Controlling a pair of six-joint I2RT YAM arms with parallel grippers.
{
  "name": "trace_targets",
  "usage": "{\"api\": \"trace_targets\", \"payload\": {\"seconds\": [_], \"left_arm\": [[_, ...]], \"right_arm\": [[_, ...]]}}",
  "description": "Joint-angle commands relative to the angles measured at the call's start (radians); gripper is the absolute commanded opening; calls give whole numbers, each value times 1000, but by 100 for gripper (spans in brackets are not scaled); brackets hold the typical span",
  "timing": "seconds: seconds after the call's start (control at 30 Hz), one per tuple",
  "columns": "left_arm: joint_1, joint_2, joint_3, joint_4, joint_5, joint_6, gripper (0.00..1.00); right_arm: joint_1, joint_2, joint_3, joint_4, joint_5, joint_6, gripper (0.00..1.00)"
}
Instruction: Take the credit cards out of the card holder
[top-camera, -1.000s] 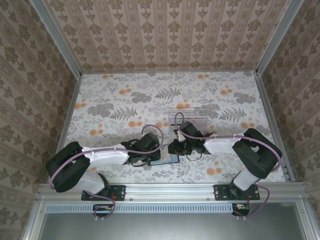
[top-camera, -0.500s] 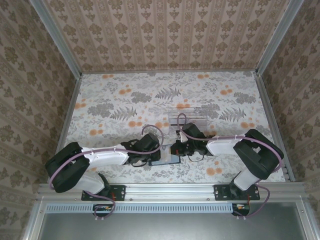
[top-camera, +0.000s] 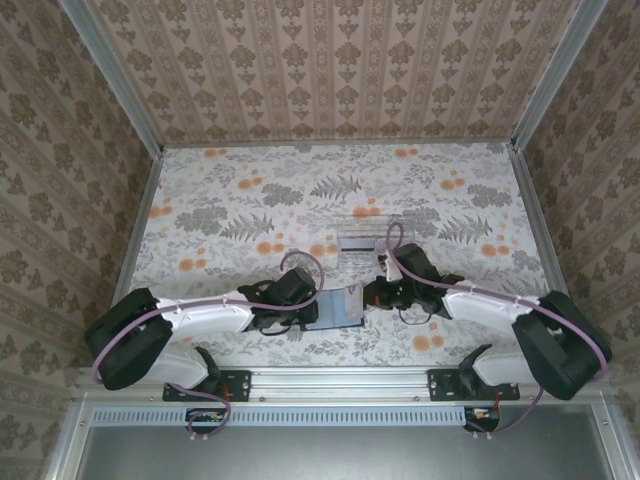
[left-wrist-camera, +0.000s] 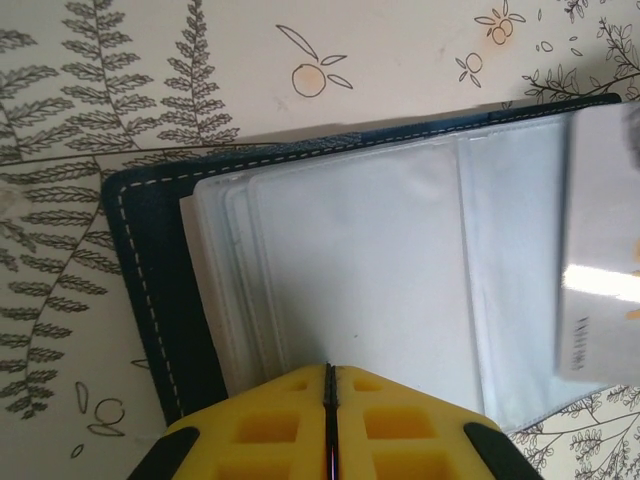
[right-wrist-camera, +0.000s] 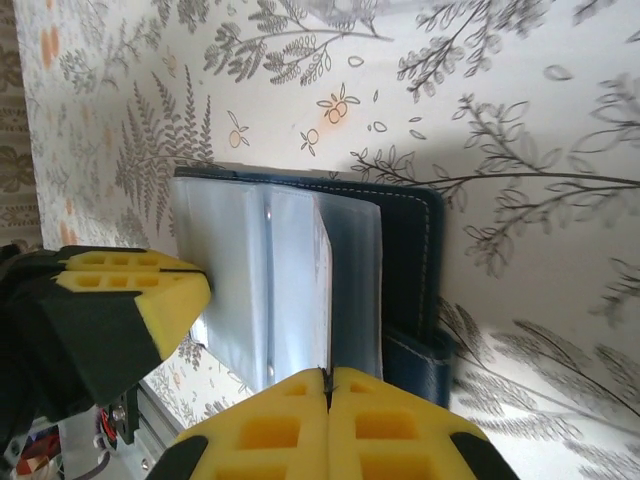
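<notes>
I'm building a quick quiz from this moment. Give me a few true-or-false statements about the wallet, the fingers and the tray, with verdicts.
1. The card holder lies open on the table. True.
2. The left fingers are spread wide. False: they are pressed together at the edge of the clear sleeves.
3. The right fingers are shut on a thin pale credit card. True.
4. The clear tray lies on the near side of the card holder. False: it lies on the far side, apart from it.
</notes>
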Motion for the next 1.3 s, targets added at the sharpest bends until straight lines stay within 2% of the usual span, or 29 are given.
{"api": "trace_targets", "payload": {"seconds": [0.0, 0.27, 0.47, 0.5, 0.57, 0.63, 0.7, 0.8, 0.9, 0.97, 1.1, 1.27], "left_arm": [[-1, -32, -10, -40, -20, 6, 10], [-2, -157, -1, -78, -53, 41, 12], [-3, -424, -69, -165, -166, 25, 22], [-2, -491, -91, -186, -190, 13, 26], [0, -622, -145, -218, -224, -6, 47], [0, -773, -203, -252, -247, -31, 73], [1, -917, -243, -303, -268, -43, 81], [3, -1117, -263, -434, -308, -58, 100], [4, -1271, -264, -540, -334, -61, 100], [6, -1319, -259, -582, -340, -60, 100], [6, -1312, -240, -616, -336, -54, 100], [5, -1298, -234, -603, -318, -47, 100]], "right_arm": [[-39, -90, -18, -147, 12, -60, 0], [-71, -281, 84, -388, 79, -195, 0], [-45, -255, 270, -559, 217, -317, 0], [-31, -240, 308, -592, 252, -343, 0], [-5, -204, 380, -640, 317, -396, 0], [31, -155, 461, -685, 387, -453, 0], [76, -97, 540, -730, 461, -518, 0], [153, -6, 651, -790, 590, -637, 0], [201, 70, 723, -801, 649, -765, 0], [231, 102, 746, -787, 700, -847, 0], [289, 158, 773, -749, 794, -1108, 0], [300, 210, 801, -724, 863, -1338, 0]]}}
